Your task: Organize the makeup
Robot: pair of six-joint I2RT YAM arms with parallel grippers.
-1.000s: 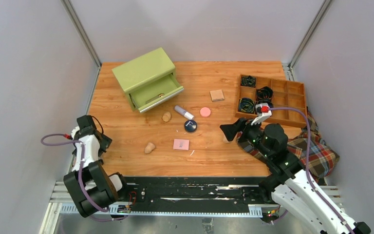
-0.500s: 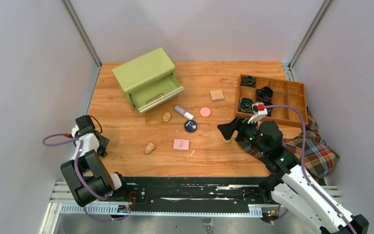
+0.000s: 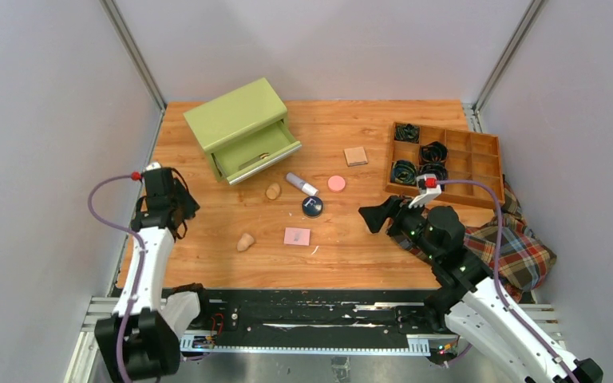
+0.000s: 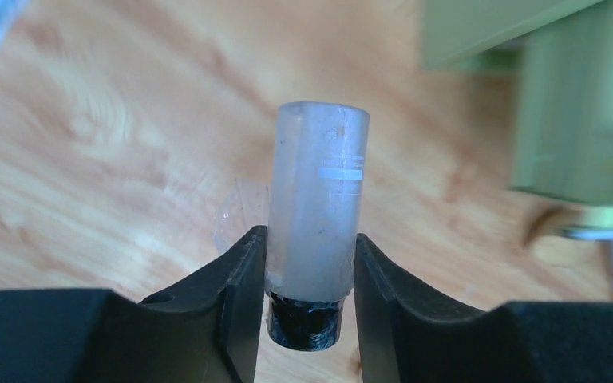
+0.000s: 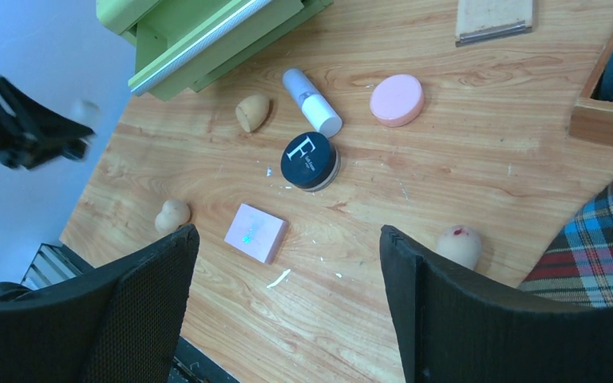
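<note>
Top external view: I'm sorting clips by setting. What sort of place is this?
Probably a lab robot cell: plain grey walls box in a wooden table, and a left arm and right arm stand on a metal rail at its near edge.

green drawer (image 3: 243, 128), wooden tray (image 3: 483, 148), plaid cloth (image 3: 527, 255)

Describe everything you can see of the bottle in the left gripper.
The clear bottle is a small frosted cylinder, plastic by its look, with a black cap at the near end and a faint pale band near the flat far end. The left gripper pinches it just above the cap between two black fingers, which alone touch it. It is held over the wooden table, near the green drawer cabinet.
</note>
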